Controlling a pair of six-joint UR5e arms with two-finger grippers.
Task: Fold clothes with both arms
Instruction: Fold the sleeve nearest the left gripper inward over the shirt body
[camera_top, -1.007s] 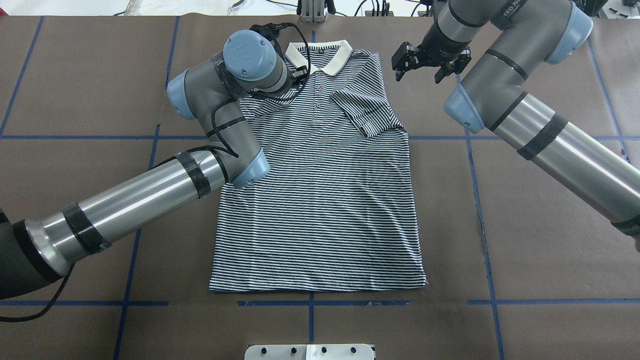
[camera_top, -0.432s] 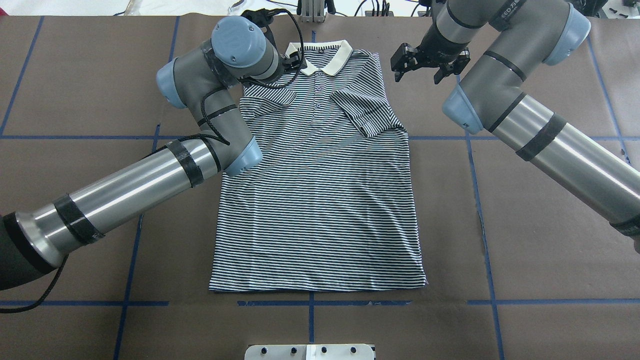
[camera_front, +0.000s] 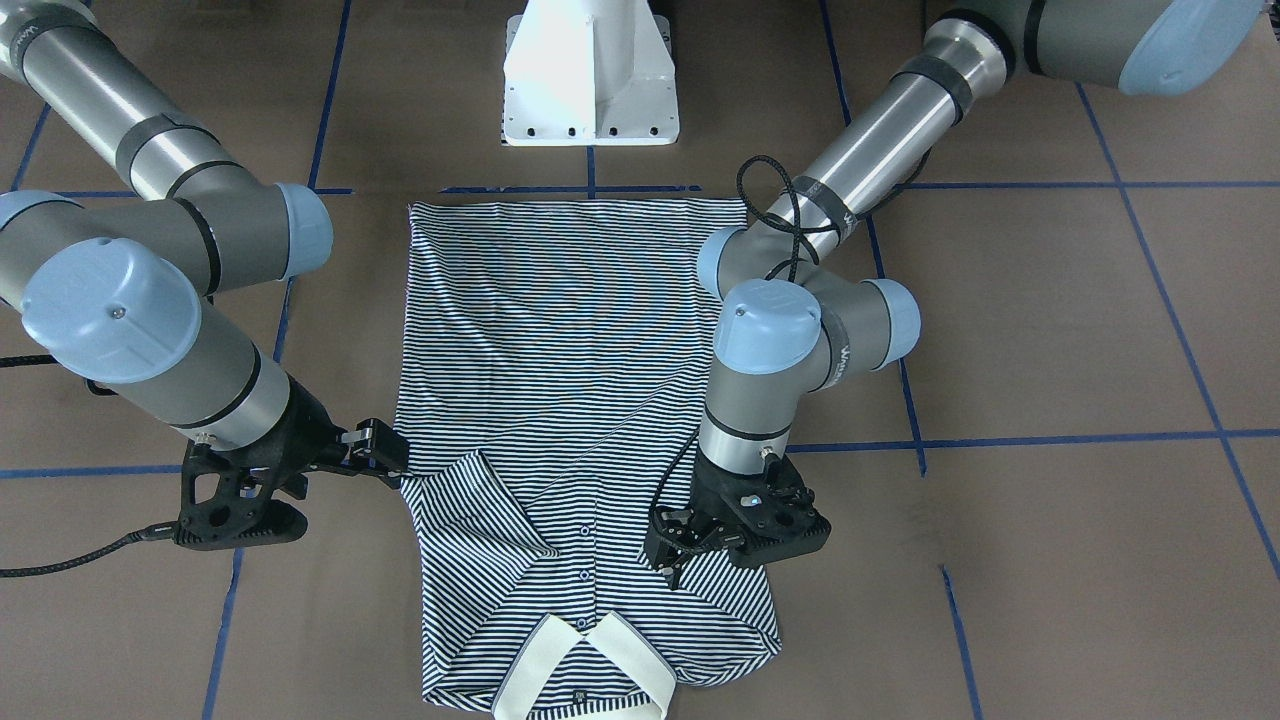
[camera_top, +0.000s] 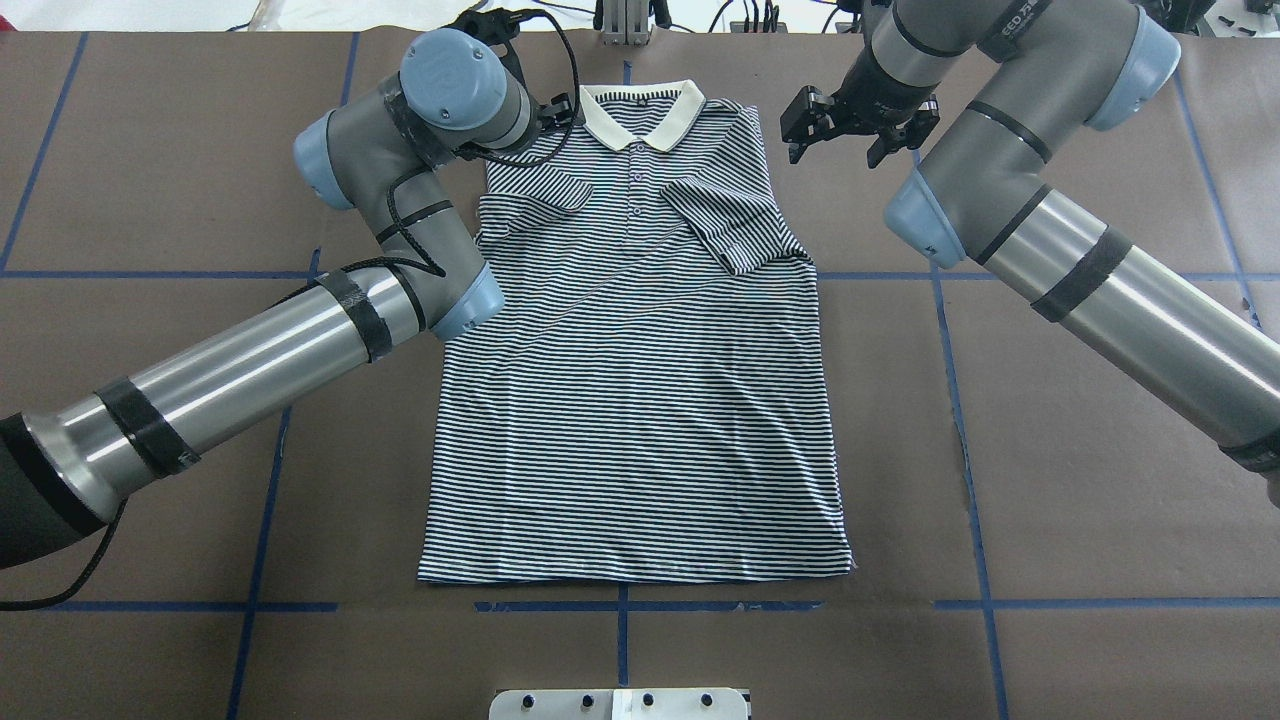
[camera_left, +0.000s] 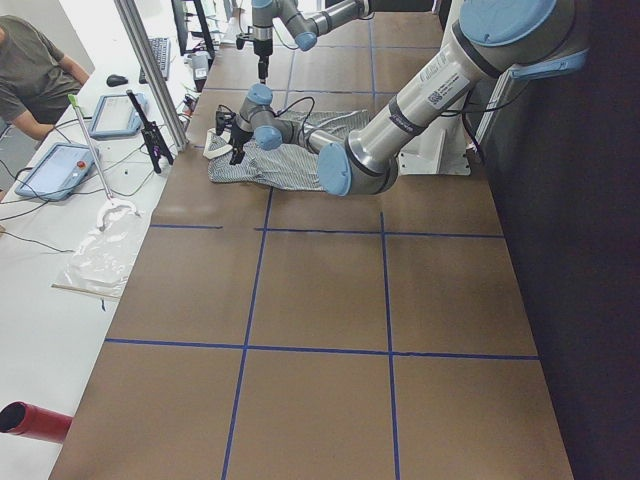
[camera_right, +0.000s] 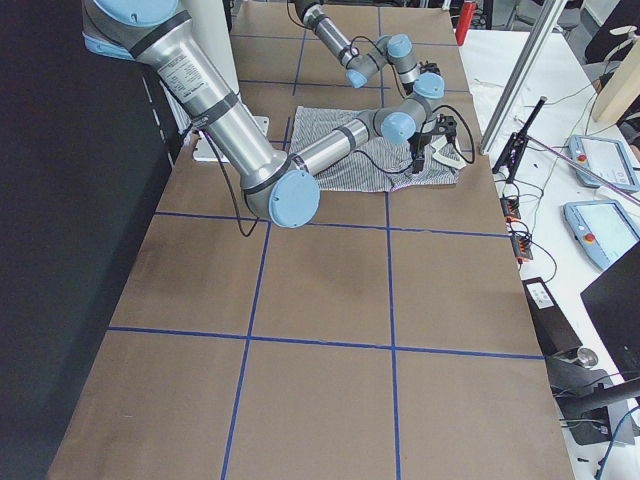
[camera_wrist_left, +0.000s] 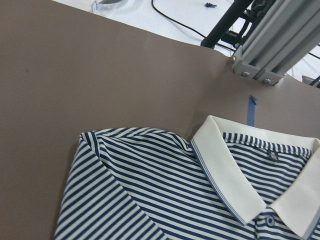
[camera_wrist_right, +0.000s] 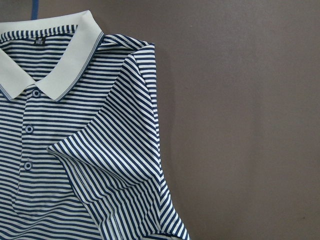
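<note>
The striped polo shirt (camera_top: 640, 400) lies flat on the brown table with its cream collar (camera_top: 642, 110) at the far end. Both sleeves are folded inward over the chest (camera_front: 480, 500). My left gripper (camera_front: 672, 560) hovers over the shirt's left shoulder, near the collar, and looks open and empty. In the overhead view it is mostly hidden behind its wrist (camera_top: 560, 108). My right gripper (camera_top: 838, 150) hangs open just off the shirt's right shoulder, holding nothing, and from the front (camera_front: 388, 458) it sits beside the shirt's edge. The wrist views show collar (camera_wrist_left: 225, 170) and folded sleeve (camera_wrist_right: 120, 170), no fingers.
The white pedestal base (camera_front: 590, 75) stands at the near end by the hem. Blue tape lines (camera_top: 960, 400) cross the brown table. An aluminium frame post (camera_wrist_left: 270, 50) rises beyond the collar. A side bench holds tablets (camera_left: 55, 165), with a person (camera_left: 30, 70) seated there.
My left arm has swung left and away from the shirt's chest, uncovering the folded left sleeve. The right arm has barely moved. The shirt lies as before.
</note>
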